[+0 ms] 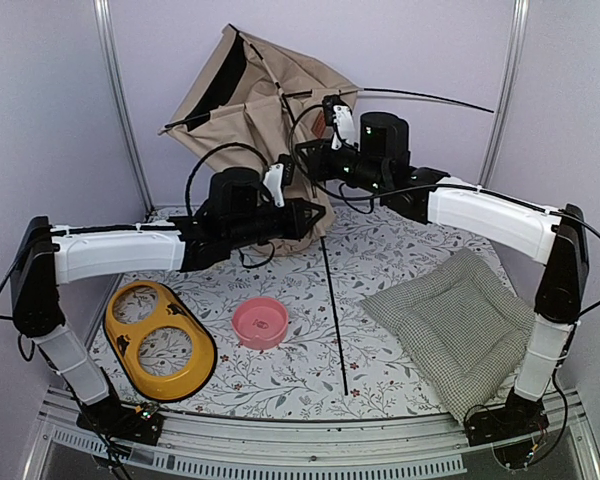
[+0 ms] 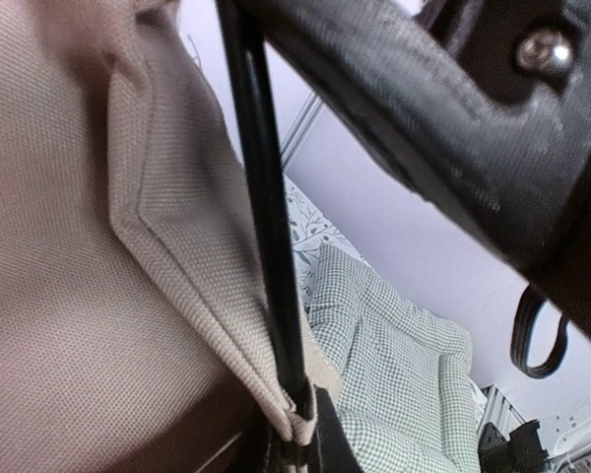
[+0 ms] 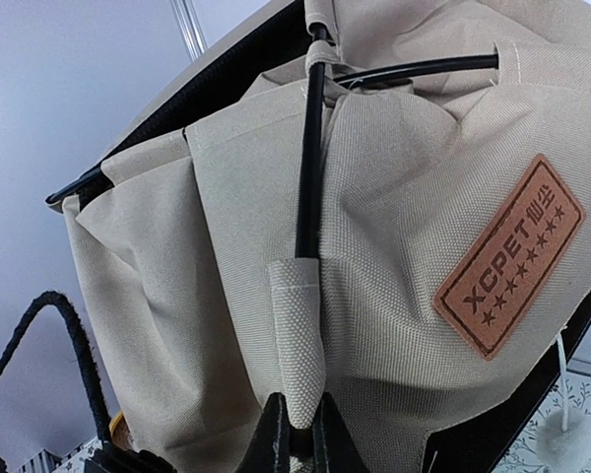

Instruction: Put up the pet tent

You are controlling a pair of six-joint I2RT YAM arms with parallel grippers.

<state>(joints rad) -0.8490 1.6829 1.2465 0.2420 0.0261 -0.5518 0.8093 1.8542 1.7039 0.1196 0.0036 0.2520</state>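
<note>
1. Currently the large beige fabric pet tent (image 1: 270,95) with black inner lining is at the back of the floral-printed table (image 1: 380,260), held up by both arms. Its walls sag in crumpled folds rather than stretching taut
2. The left gripper (image 1: 313,216) is clamped at the tent's lower front. Its wrist view shows the jaws closed on a thin black pole (image 2: 266,227) together with the stitched beige hem (image 2: 177,266) running beside it
3. The right gripper (image 1: 305,157) is clenched too, a little higher. Its wrist view shows it pinching the woven beige end pocket (image 3: 297,335) into which the same black pole runs, near the orange-brown rectangular label (image 3: 507,256)
4. Judged done: some poles are threaded through the fabric, and one seems seated in its pocket
5. Judged left: a long black rod (image 1: 332,320) sticks out of the tent's sleeve at the left gripper, over the table, and a curved pole end (image 1: 430,97) juts out freely to the right. The frame looks incomplete, so the job is probably about midway
6. The green-checked quilted cushion (image 1: 460,320) lies flat at the right, well apart from the tent. The yellow two-hole bowl stand (image 1: 158,340) and the pink round bowl (image 1: 260,322) sit near the left arm, and neither gripper touches them
</note>
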